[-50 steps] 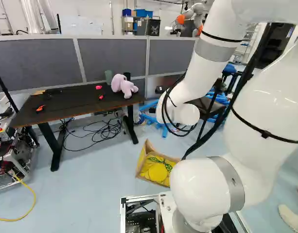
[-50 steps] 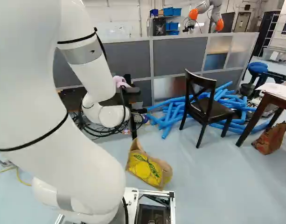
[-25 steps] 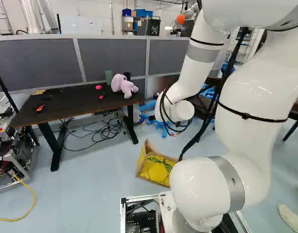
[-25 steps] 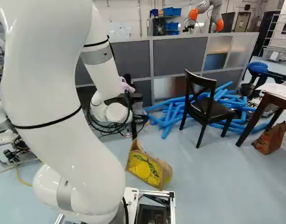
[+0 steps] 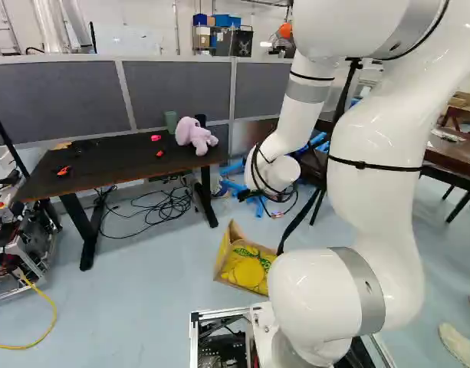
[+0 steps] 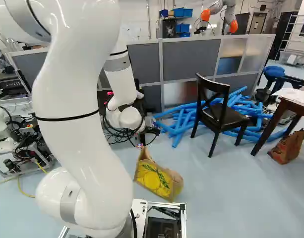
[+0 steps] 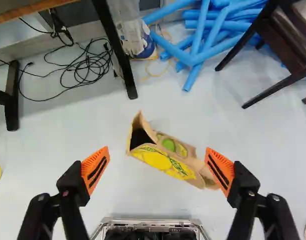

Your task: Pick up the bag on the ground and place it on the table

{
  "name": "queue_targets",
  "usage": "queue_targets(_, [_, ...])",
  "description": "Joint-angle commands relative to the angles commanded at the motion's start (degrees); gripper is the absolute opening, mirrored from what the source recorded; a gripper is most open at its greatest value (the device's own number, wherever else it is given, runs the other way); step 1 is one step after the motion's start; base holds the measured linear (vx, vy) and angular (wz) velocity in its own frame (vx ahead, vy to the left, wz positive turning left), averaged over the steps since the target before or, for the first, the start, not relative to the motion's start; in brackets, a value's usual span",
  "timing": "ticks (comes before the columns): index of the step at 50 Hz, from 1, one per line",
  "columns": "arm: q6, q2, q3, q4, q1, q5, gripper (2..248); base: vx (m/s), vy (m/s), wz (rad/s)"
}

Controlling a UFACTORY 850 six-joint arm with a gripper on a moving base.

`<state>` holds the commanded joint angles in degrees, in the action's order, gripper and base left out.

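Note:
A small black part of my gripper shows below the arm's wrist in the left base view. In the wrist view my gripper stands wide open, its orange pads far apart. Seen between and beyond them, the brown and yellow paper bag lies tilted on the floor, its dark mouth uncovered; neither finger holds it. The same bag is just ahead of the base in the right base view. A dark table stands at the left of the left base view, with a pink plush toy on it.
Cables lie under the dark table. Blue tubes and a black chair stand ahead to the right, near a second table with another bag beside it. Another robot is beyond the grey partition.
My arm has swung leftward in the left base view and rightward in the right base view, uncovering more of the second table. The base and the bag have not moved.

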<state>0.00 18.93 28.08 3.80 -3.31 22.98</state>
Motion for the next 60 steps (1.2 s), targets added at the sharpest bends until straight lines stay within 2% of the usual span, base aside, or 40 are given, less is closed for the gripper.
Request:
queue_targets(22, [0.0, 8.09, 6.3, 2.45, -1.79, -4.64, 247, 0.0, 0.0, 0.0])
queue_targets(47, [0.0, 16.71, 13.67, 8.59, -3.93, -10.68, 247, 0.0, 0.0, 0.0])
queue_targets(60, [0.0, 20.73, 17.1, 12.14, -4.07, -14.09, 247, 0.0, 0.0, 0.0])
